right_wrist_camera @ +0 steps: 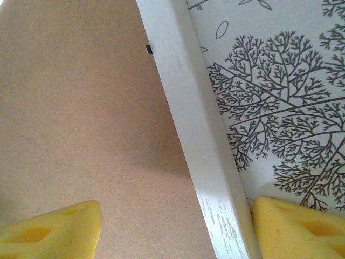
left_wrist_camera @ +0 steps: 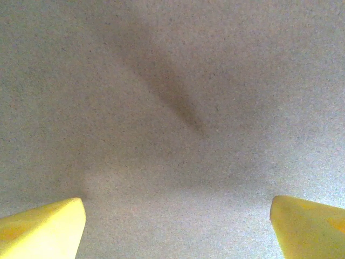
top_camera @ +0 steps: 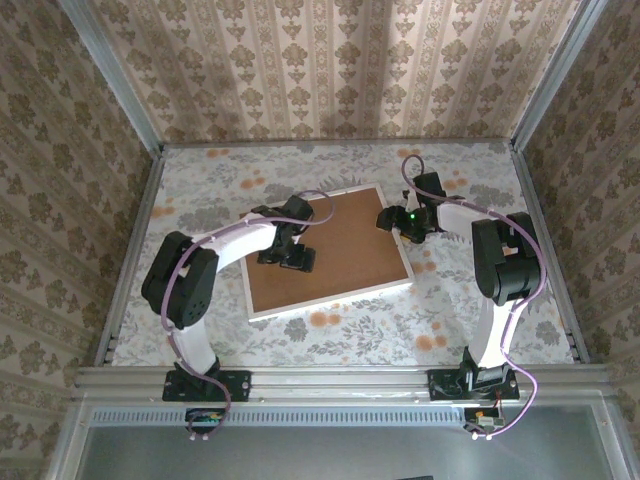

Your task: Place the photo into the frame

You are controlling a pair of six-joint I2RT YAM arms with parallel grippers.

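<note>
The frame (top_camera: pixel 330 300) lies flat in the middle of the table, its white rim showing round a plain brown backing board (top_camera: pixel 345 250) that covers its inside. The photo is hidden. My left gripper (top_camera: pixel 285 258) hangs low over the left part of the board, jaws wide and open; in the left wrist view the gripper (left_wrist_camera: pixel 177 208) has bare board (left_wrist_camera: pixel 172 108) between its yellow fingers (left_wrist_camera: pixel 43 229). My right gripper (top_camera: pixel 400 225) is at the frame's right edge. In the right wrist view the gripper (right_wrist_camera: pixel 177 208) stands open astride the white rim (right_wrist_camera: pixel 183 108), one finger over the board (right_wrist_camera: pixel 81 108), the other over the tablecloth.
The table wears a floral cloth (top_camera: pixel 480 300) and a tree-patterned print (right_wrist_camera: pixel 280 108) shows beside the rim. Patterned walls with metal rails (top_camera: pixel 130 250) close in the left, right and back. A small black tab (right_wrist_camera: pixel 149 49) sits at the rim's inner edge.
</note>
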